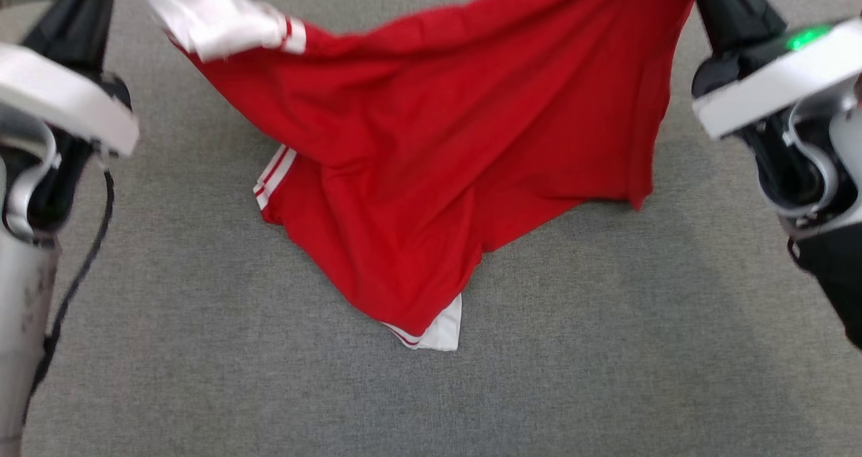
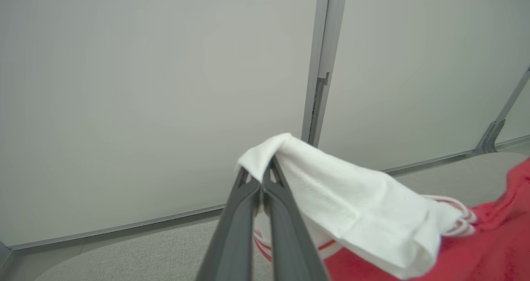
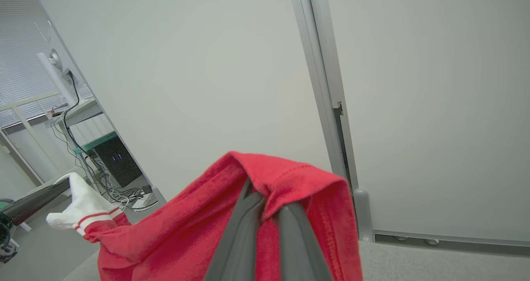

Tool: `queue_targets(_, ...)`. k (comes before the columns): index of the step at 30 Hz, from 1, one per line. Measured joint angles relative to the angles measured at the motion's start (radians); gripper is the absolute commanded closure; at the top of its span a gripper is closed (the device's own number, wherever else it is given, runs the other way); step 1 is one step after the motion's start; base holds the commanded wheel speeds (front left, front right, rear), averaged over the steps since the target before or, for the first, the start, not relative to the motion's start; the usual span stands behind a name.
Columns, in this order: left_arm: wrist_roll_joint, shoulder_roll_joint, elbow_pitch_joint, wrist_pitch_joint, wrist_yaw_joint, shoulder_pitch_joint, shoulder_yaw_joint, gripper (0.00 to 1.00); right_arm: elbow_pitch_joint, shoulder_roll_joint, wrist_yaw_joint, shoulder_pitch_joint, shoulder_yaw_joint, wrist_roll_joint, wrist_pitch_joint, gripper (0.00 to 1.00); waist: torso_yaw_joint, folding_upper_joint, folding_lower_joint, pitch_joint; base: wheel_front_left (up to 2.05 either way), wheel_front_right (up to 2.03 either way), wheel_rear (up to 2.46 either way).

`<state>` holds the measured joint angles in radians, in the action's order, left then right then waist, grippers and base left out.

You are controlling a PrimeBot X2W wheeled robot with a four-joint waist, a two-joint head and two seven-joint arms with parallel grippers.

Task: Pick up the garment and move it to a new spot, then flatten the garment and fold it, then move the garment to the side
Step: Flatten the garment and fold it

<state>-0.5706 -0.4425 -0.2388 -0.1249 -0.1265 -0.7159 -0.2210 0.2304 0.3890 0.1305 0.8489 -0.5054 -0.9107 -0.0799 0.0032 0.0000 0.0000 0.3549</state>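
Two ends held: the red shirt (image 1: 431,147) is stretched in the air between the left gripper (image 2: 261,181) and the right gripper (image 3: 265,202), sagging in the middle
Left gripper: long dark fingers pressed together on a fold of the white sleeve (image 2: 352,206); the cloth drapes over the tips and falls away to that wrist view's right
Right gripper: fingers drawn narrow on a stitched red hem, which folds over the tips like a hood
Shirt, upper part: lifted off the table, its top edge running across the top of the head view from the white sleeve to the red corner
Shirt, lower part: hangs in deep folds down to a point near the middle of the head view, where it appears to touch the grey table cover (image 1: 606,349)
Second sleeve (image 1: 441,332): white with a red stripe, poking out under that lowest point and lying on the cover
Striped trim (image 1: 273,178): white and red bands at the left edge of the hanging cloth
Backdrop: pale partition panels (image 2: 145,86) joined by a grey metal post (image 2: 321,61), just behind the table's far edge
Right wrist housing: white, with a green light (image 1: 805,38) lit
Left arm: a black cable (image 1: 84,262) runs down beside the pale forearm
Far left of the right wrist view: a tangle of cables (image 3: 103,177) by a dark computer case
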Motion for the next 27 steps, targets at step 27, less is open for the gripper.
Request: queue_targets(27, -0.200, 0.058, -0.601, 0.295, -0.003, -0.969, -0.244, 1.00, 0.435, -0.035, 0.000, 0.859, -0.230, -0.201, -0.171, 1.00, 0.037, 0.0000, 0.0000, 0.212, 0.00, 0.00, 0.00)
